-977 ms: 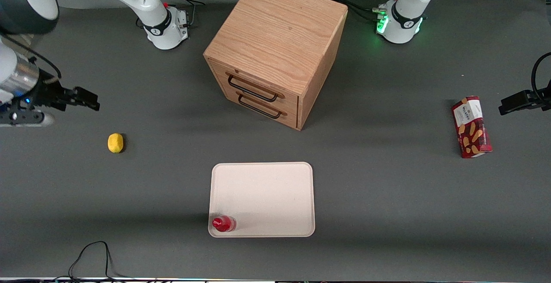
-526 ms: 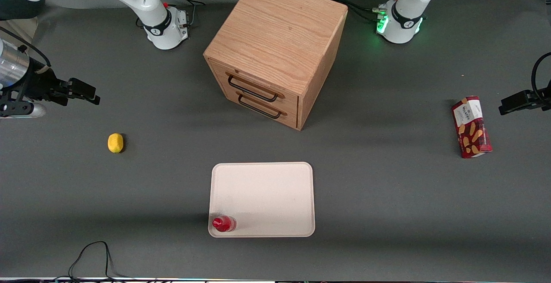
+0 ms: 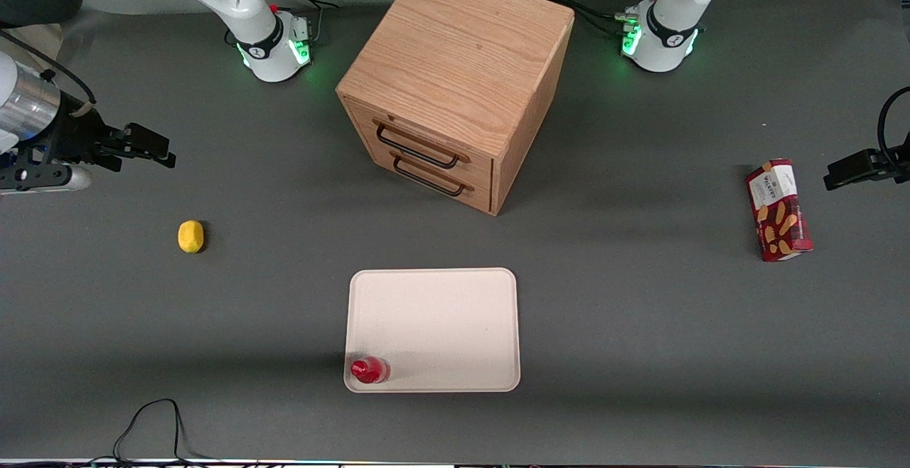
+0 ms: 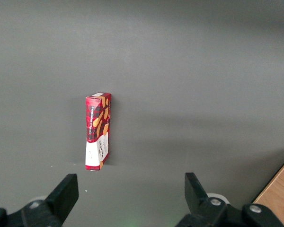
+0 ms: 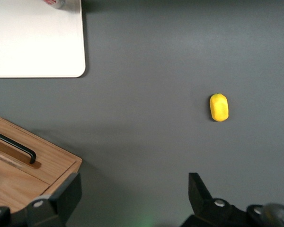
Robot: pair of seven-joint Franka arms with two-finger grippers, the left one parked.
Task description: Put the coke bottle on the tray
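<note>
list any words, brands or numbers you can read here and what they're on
"WALKERS", only roughly legible, on the white end panel of the red snack box; its smaller print is too blurred to read.
coke bottle, standing on the tray: no label readable.
Wooden drawer cabinet, lemon: no text.
The gripper, open, above the table at the working arm's end: no markings readable.

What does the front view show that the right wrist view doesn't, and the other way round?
Only the front view shows the red snack box toward the parked arm's end of the table, the whole coke bottle standing upright in a near corner of the tray, and where the gripper hangs: open, high over the table, farther from the camera than the lemon. Only the right wrist view shows the lemon from directly above. Both share the lemon, the tray, the bottle and the wooden drawer cabinet.
</note>
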